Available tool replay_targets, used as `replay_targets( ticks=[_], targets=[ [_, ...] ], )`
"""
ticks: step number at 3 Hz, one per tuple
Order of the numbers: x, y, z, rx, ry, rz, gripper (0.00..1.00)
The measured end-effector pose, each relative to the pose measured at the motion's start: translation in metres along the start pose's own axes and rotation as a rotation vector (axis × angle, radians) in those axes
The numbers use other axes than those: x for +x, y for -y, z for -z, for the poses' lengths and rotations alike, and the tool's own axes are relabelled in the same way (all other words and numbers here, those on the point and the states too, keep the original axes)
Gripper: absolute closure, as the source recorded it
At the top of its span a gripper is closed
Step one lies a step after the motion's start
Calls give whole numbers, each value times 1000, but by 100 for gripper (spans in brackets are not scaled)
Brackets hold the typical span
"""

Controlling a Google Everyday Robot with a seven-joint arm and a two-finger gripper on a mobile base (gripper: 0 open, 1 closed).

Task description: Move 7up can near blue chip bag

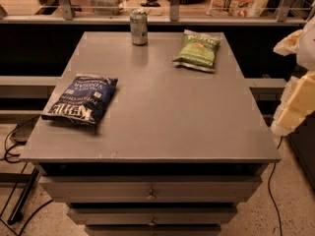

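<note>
The 7up can (139,27) stands upright at the far edge of the grey table (167,112), left of centre. The blue chip bag (81,98) lies flat near the table's left edge, closer to the front, well apart from the can. My gripper (294,102) hangs at the right edge of the view, beside the table's right side and off its top, far from both the can and the bag.
A green chip bag (198,49) lies at the far right of the table, to the right of the can. A counter with railing posts runs behind the table. Drawers (150,195) sit under the tabletop. Cables lie on the floor at the left.
</note>
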State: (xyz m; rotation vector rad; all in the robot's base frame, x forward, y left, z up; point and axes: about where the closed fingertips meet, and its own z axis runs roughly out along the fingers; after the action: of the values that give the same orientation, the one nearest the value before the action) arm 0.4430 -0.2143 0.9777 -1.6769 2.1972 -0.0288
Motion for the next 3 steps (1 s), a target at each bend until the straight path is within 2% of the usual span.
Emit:
replay_targets(
  ticks=[1,2,3],
  targets=[
    [-15,20,-7,33,261,-62,0],
    [-42,42,-7,59,467,-101,0],
    [-52,41,-3,50,503,-108,0]
  ],
)
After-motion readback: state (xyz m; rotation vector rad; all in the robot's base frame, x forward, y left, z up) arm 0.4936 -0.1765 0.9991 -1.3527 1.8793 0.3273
